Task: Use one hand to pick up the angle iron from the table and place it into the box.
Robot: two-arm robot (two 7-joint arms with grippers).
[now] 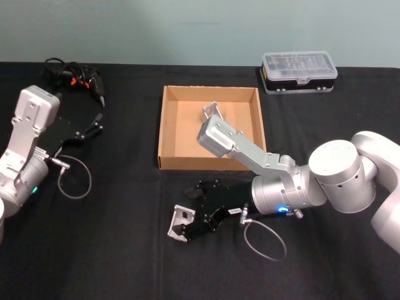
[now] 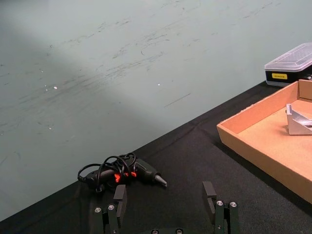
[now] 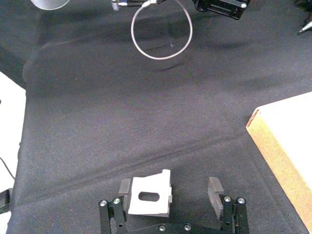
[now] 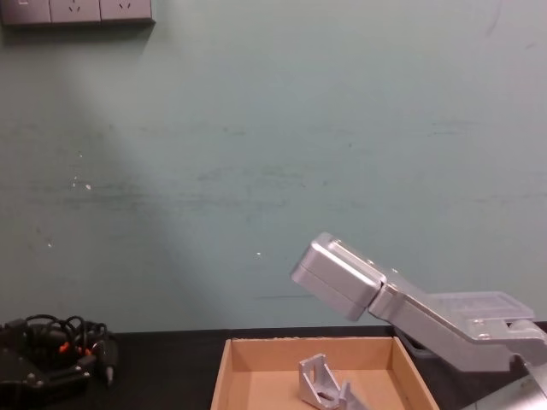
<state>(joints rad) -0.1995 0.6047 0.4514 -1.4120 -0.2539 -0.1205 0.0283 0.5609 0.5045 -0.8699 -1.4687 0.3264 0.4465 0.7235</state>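
The flat black counter (image 1: 125, 262) is occupied by a shallow tan cardboard box (image 1: 200, 162), a black case with a clear plastic lid (image 1: 300, 72), a black corded tool (image 1: 78, 78) and a silver metal angle bracket (image 1: 181, 222).

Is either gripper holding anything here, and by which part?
Nothing is held. The right gripper is open and straddles the angle iron on the table, with a gap on one side. The left gripper is open and empty.

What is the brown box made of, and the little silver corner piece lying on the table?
The box looks like plain cardboard: matte tan, thin walls. The angle iron outside it looks like metal, maybe aluminium or steel: pale silver-grey, dull sheen, crisp edges, a slot.
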